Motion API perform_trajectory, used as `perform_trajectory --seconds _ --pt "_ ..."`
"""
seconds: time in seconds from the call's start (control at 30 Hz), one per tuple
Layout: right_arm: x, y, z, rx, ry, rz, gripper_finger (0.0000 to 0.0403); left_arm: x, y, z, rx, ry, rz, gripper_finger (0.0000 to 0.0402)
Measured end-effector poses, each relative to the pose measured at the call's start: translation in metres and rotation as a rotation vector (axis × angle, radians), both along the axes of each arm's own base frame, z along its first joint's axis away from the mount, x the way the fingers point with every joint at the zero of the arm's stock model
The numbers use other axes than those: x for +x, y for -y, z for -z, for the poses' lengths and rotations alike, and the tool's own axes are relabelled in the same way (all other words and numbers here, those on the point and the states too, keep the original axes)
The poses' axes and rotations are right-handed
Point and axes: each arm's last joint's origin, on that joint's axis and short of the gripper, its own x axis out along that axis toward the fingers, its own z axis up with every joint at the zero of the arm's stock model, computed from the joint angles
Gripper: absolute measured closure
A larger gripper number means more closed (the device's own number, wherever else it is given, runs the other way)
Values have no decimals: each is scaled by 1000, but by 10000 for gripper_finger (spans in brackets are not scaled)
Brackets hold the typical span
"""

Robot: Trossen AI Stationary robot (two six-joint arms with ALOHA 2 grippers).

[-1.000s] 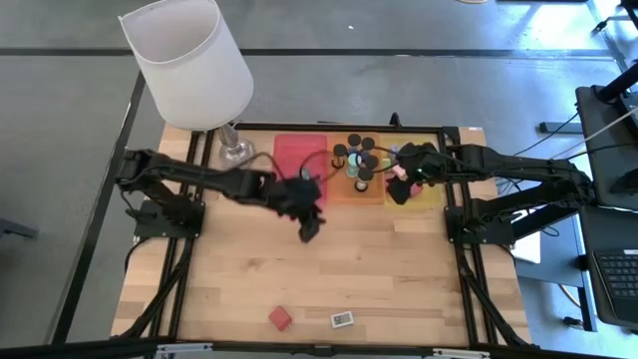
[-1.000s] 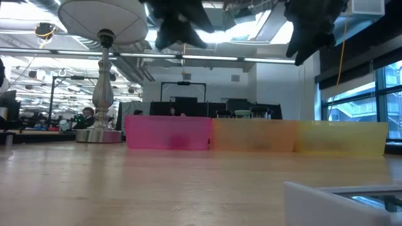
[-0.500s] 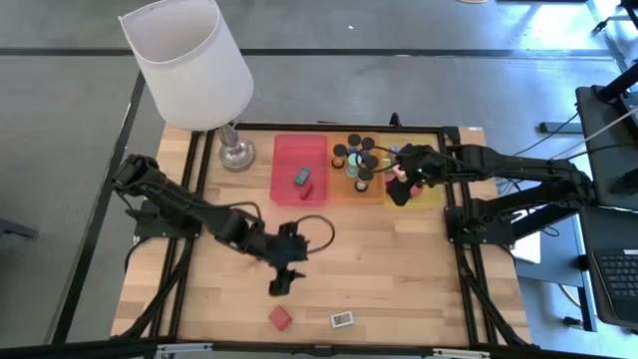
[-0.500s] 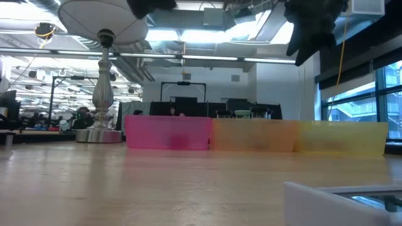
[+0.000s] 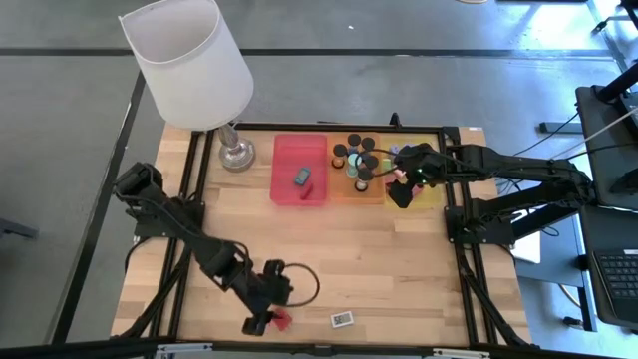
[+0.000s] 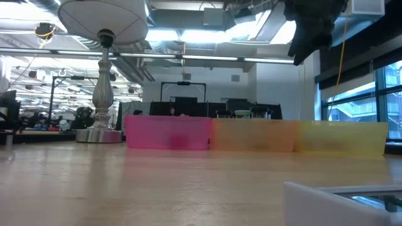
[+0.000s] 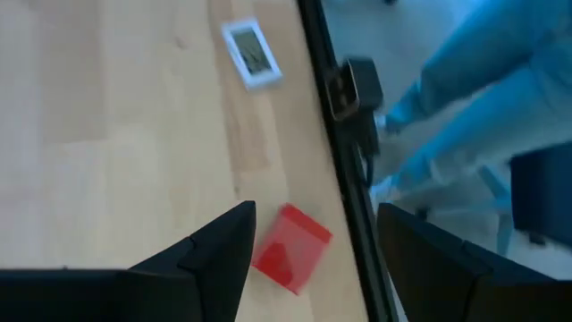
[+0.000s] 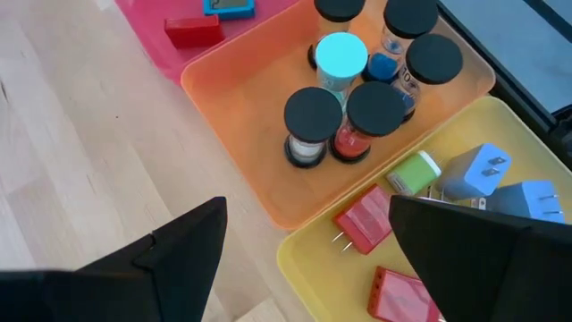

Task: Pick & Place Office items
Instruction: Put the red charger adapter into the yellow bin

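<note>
A red flat block (image 5: 281, 318) lies flat on the table close to its near edge. My left gripper (image 5: 261, 321) hangs open right beside it. In the left wrist view the block (image 7: 288, 249) lies between the spread fingers, close to one fingertip (image 7: 234, 234), apart from both. A white flat piece (image 5: 342, 319) lies to the block's right. My right gripper (image 5: 399, 189) hovers open above the yellow tray (image 5: 427, 195) with nothing between its fingers (image 8: 308, 206).
Red tray (image 5: 289, 150) holds a teal and a red block. Orange tray (image 5: 339, 191) holds several black cylinders (image 8: 313, 112). The yellow tray (image 8: 313, 268) holds red, green and blue pieces. A white-shaded lamp (image 5: 189, 60) stands at the far left. The table's black near rail (image 7: 335, 134) runs beside the red block.
My left gripper has swung from beside the red tray across the table toward its near edge and a little down, ending at the red block. It has left the low view. The red tray's teal and red blocks now show.
</note>
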Motion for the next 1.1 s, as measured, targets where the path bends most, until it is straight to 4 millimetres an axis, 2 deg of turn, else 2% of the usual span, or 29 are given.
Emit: perform_trajectory --seconds 0.23,0.43,0.63,1.1 --pt "0 0 0 16 9 27 87 -3 22 29 153 -16 277 171" --pt "3 0 2 49 18 81 87 1 31 57 328 2 463 171" --pt "8 1 7 79 7 130 87 6 35 79 437 -9 544 171" --pt "25 1 24 126 -79 108 87 10 40 104 473 -52 555 171"
